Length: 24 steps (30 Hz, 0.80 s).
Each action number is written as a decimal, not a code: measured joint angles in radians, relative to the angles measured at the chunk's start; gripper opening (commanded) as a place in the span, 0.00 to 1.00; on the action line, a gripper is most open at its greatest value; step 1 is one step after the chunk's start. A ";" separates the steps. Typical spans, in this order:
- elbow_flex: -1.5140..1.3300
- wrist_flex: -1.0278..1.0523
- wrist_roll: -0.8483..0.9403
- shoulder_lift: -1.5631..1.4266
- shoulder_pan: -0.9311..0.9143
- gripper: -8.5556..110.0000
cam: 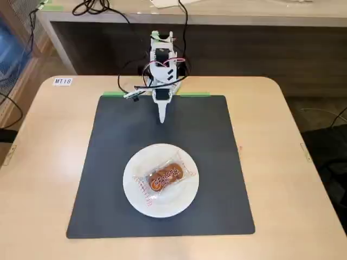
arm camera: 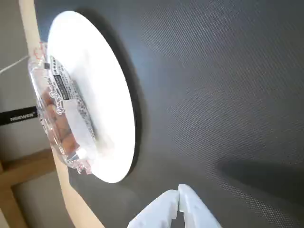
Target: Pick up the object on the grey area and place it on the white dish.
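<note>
Beige tabletop [cam: 43, 162] under everything in the fixed view, rounded at the far corners, with a small label [cam: 62, 81] near the far left corner. Dark grey mat [cam: 206, 141] spread flat across the middle, reaching from the arm's base at the far side almost to the near edge; same woven grey surface [arm camera: 213, 95] filling most of the wrist view. White arm [cam: 162, 65] folded up at the far edge of the mat, wires looped around it, strips of green tape [cam: 113, 94] beside its base. White dish [cam: 135, 189] resting on the near half of the mat, about centred left to right; seen edge-on and tilted at the left of the wrist view [arm camera: 99, 95]. Wrapped cake [cam: 165, 177] lying on the dish, roughly at its middle, set at a slant; clear crinkly wrapper [arm camera: 59, 109] visible on the dish in the wrist view too. Claw [cam: 161, 119] pointing down over the far part of the mat, well apart from the dish; fingertips [arm camera: 179, 194] pressed together, clenched on nothing.
</note>
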State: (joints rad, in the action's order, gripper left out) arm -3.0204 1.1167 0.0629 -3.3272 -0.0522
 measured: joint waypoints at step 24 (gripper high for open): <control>-0.048 0.002 0.000 -0.003 -0.002 0.07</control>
State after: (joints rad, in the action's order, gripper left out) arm -3.0680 1.1183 0.0629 -3.3303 -0.0537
